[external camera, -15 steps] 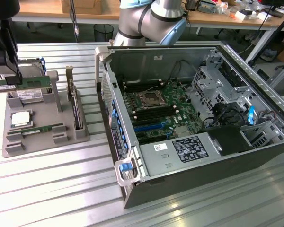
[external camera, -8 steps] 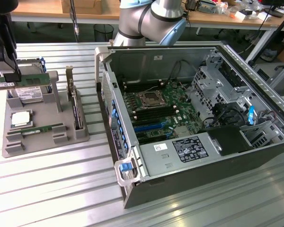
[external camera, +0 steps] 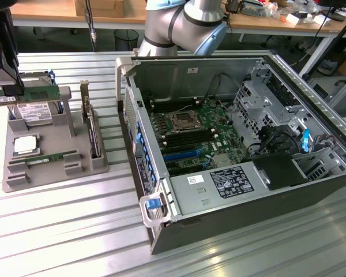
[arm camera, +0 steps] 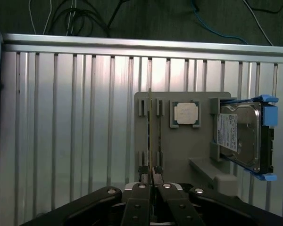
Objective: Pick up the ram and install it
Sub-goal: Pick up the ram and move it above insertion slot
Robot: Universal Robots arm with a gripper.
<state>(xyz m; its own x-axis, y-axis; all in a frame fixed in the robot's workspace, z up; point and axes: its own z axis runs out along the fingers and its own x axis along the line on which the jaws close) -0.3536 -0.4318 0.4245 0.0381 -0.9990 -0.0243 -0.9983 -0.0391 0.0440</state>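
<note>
The ram (external camera: 32,93) (arm camera: 151,141) is clamped in the pincer (external camera: 10,86) (arm camera: 153,182), whose jaws are closed almost fully on the thin green stick. In the exterior view it hangs level at that view's far left, above the grey parts tray (external camera: 57,173) and apart from it. In the wrist view it is seen edge-on as a thin line running out from between the black fingers (arm camera: 137,207), in line with the tray's narrow slots.

A second ram stick (external camera: 46,157) stands on its long edge in the tray's front slot. Also in the tray are a square silver processor (external camera: 24,144) (arm camera: 185,114), a hard drive in a blue-edged carrier (external camera: 32,112) (arm camera: 240,136) and an upright expansion card (external camera: 89,130). The tray sits on the ribbed metal worktop (external camera: 63,236). To the exterior view's right of it, the open computer case (external camera: 311,190) lies on its side, its motherboard (external camera: 196,130) exposed.
</note>
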